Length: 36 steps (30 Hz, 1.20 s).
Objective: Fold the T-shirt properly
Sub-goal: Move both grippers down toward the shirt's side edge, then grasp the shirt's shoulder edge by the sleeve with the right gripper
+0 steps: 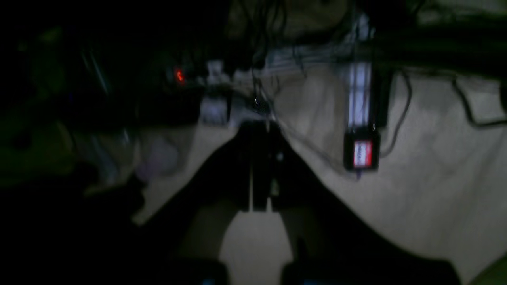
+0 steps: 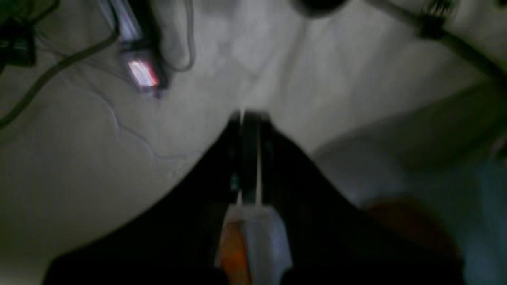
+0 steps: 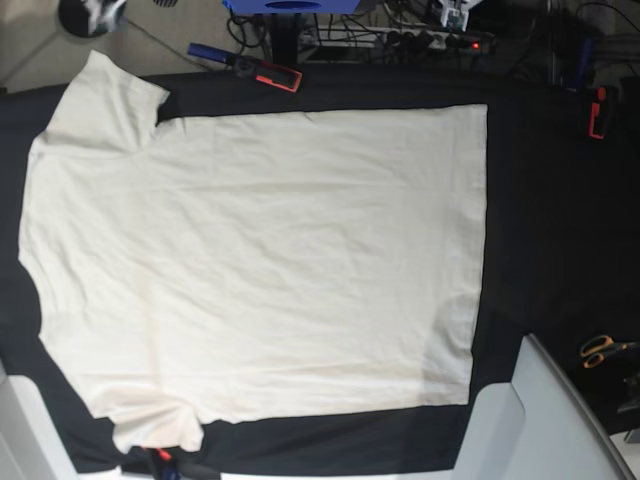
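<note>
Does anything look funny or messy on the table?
Nothing much stands out. The T-shirt lies spread flat on the black table cover, only softly wrinkled, with no fold made yet. A pair of scissors sits off to the side, well apart from the cloth.

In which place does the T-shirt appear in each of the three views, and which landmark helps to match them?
Base: the T-shirt lies flat on the black table cover and fills most of the picture.
Left wrist: dark and blurred; no T-shirt recognisable.
Right wrist: blurred; no T-shirt recognisable.
Shared landmark: the small black box with a red-and-white label shows in both wrist views only.
</note>
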{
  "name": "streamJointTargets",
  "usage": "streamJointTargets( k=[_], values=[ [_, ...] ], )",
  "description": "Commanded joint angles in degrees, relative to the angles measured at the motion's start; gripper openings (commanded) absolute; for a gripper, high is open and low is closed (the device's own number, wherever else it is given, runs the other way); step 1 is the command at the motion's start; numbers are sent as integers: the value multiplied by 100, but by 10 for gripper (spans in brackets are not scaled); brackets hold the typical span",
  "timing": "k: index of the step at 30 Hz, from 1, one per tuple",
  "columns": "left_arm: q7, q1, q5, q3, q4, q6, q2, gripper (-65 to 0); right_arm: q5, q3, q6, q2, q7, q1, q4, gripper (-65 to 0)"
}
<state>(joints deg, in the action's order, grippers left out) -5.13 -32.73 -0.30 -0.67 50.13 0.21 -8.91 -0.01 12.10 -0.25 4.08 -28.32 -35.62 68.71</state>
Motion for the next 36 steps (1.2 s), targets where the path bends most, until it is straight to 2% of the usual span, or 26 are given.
streamJointTargets(
  k=[1, 3, 7, 11, 12, 14, 17, 20, 22, 23, 26, 29, 33, 36],
  values=[
    [-19, -213, -19, -34, 222, 28, -19, -650, 14, 113, 3, 28, -294, -223, 553, -648],
    [139, -468, -10, -360, 732, 28, -2, -650, 14, 315, 3, 19, -962, -452, 1600, -648],
    [983, -925, -10, -861, 2095, 28, 25, -650, 14, 597, 3, 10, -1885, -636, 2901, -648],
    [1141, -1452, -10, -1160, 3422, 10, 7, -650, 14, 825, 38, -96, -1990, -803, 3824, -645],
    [1141, -1531, -10, -1204, 3677, 10, -2, -650, 14, 887, 214, -157, -1911, -803, 3982, -644],
    [1132, -1610, -10, -1283, 4108, 10, -10, -650, 111, 1124, 882, -254, -1560, -750, 4088, -642],
    [1132, -1593, -19, -1327, 4530, 10, -10, -650, 832, 1915, 1928, -377, -1234, -443, 4079, -641],
    [1132, -1549, -19, -1327, 4864, 10, -10, -650, 1526, 2759, 3080, -430, -1498, -21, 4070, -608],
    [1132, -1461, -19, -1327, 4943, 10, -10, -650, 1816, 3137, 3810, -430, -1788, 304, 4017, -543],
    [1132, -1417, -19, -1327, 4943, 10, -2, -650, 1904, 3331, 4025, -430, -1982, 480, 3973, -498],
    [1132, -1268, -19, -1327, 4943, 10, 7, -650, 1948, 3762, 4025, -430, -2597, 1087, 3674, -330],
    [1141, -1171, -28, -1327, 4934, 10, 7, -650, 1940, 4025, 4025, -403, -2834, 1570, 3112, -206],
    [1141, -1101, -28, -1327, 4934, 10, 16, -650, 1948, 4052, 4025, -157, -2817, 1860, 2268, -197],
    [1132, -1092, -28, -1327, 4934, 10, 16, -650, 1948, 4052, 4025, -87, -2659, 2080, 1855, -197]
  ],
)
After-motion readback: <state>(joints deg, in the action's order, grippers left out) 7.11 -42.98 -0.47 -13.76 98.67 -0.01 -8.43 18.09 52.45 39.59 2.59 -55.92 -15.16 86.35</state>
